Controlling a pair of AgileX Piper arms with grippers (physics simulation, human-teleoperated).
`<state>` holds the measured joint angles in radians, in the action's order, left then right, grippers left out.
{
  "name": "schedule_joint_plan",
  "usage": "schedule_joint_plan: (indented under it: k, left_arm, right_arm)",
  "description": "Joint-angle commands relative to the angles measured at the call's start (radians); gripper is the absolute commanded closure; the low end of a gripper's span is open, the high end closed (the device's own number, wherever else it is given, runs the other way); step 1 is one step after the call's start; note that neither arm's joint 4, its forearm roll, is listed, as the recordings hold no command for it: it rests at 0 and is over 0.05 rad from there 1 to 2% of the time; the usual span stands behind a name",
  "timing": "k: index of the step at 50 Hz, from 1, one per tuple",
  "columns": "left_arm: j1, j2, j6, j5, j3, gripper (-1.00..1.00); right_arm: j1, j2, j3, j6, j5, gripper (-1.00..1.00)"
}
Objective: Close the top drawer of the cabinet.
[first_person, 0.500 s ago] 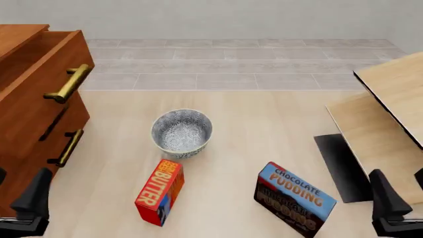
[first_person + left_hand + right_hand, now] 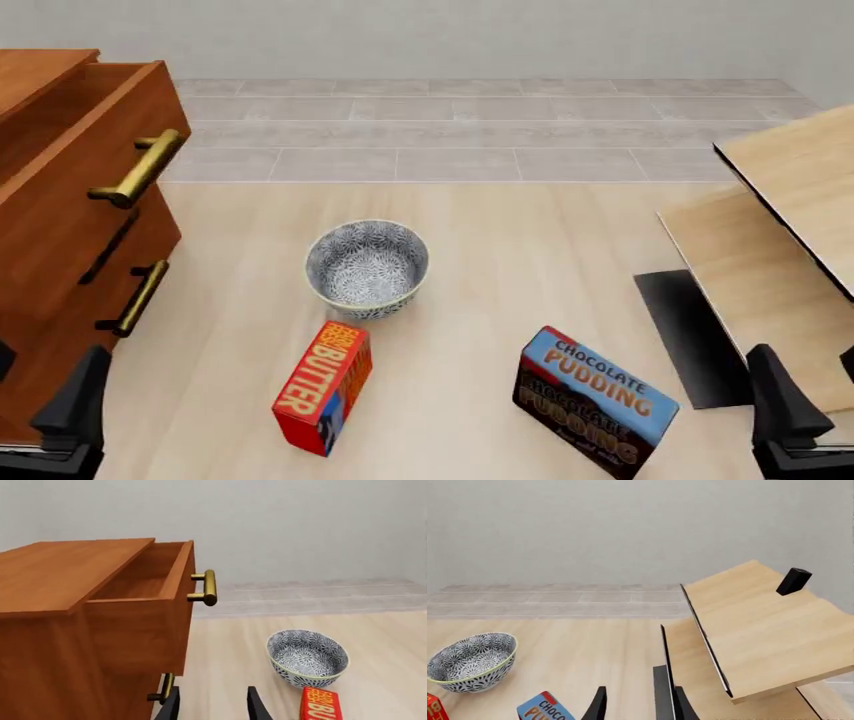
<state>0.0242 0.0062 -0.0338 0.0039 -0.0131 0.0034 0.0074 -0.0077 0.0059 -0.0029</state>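
The cabinet (image 2: 60,290) stands at the far left of the counter (image 2: 534,260), and its top drawer (image 2: 80,190) is pulled out well past the two lower fronts, its open box showing from above in the left wrist view. The drawer front is a flat, rigid wooden panel, so it should take a push without flexing; on its runners it will probably slide with only modest resistance and stop hard once flush. The long brass handle (image 2: 138,168) stands off the panel on two posts. It is round and smooth, likely to let a fingertip slip, so the better place to press is the flat wood beside or below the bar, near the middle of the panel so the drawer does not rack sideways. No grasp seems needed.

The left tool (image 2: 54,425) sits low at the near left, just beside the cabinet's lower corner and well below the open drawer; its fingers (image 2: 257,707) stand parted with nothing between them. The right tool (image 2: 790,420) waits at the near right by the pale wooden furniture (image 2: 787,230), fingers likewise apart and empty.

A patterned bowl (image 2: 367,266), a butter box (image 2: 323,387) and a chocolate pudding box (image 2: 594,402) lie mid-counter, clear of the drawer's path.
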Motion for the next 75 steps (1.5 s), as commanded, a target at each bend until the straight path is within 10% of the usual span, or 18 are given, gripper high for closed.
schedule_joint_plan:
  k: [1, 17, 75]
  left_arm:
    - [0.032, -0.003, -0.077, -0.004, -0.015, -1.00]
    - [0.092, 0.057, -0.347, -0.089, -0.026, -1.00]
    - [0.144, 0.543, -0.701, -0.553, -0.086, -1.00]
  right_arm:
    - [-0.008, -0.003, 0.005, 0.008, -0.001, -1.00]
    - [-0.006, -0.003, 0.008, 0.026, 0.007, -1.00]
    - [0.046, -0.002, 0.001, 0.048, 0.031, -1.00]
